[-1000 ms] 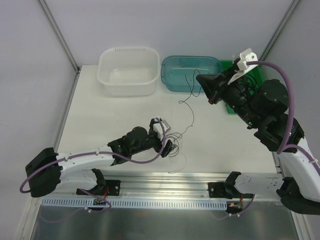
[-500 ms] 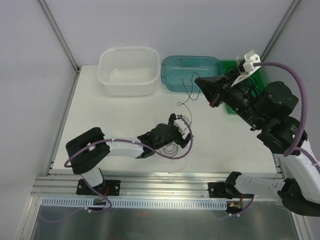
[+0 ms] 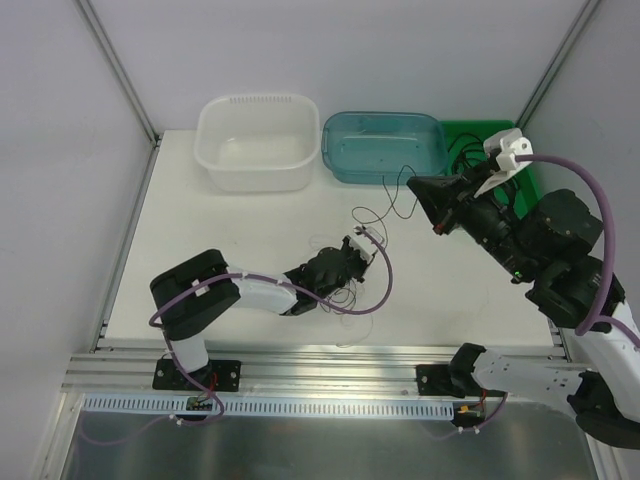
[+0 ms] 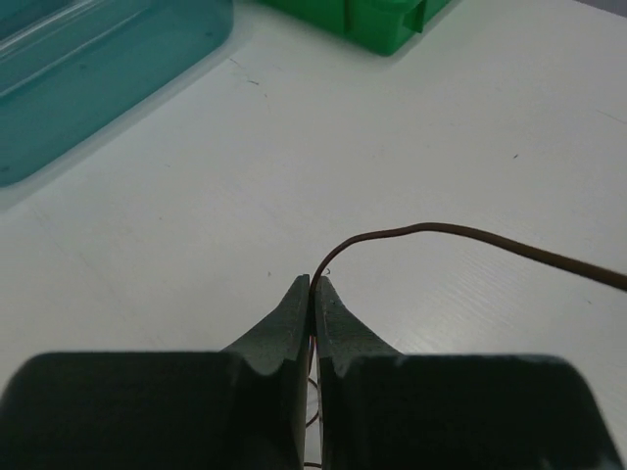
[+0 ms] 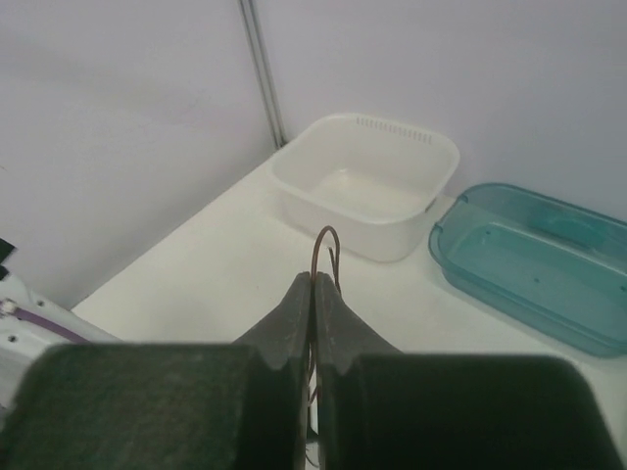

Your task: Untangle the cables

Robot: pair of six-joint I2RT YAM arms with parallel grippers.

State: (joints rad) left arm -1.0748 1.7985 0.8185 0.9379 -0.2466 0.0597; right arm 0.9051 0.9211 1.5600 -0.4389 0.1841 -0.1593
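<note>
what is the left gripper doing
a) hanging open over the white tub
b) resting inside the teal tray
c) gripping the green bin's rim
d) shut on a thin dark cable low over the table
D: in the left wrist view the left gripper has its jaws pressed together on a thin dark cable, which arcs away to the right just above the white table.

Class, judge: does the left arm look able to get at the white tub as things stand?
Probably yes: only bare table lies between the left tool and the white tub. But the tool is shut on a thin brown cable, which would drag along.
</note>
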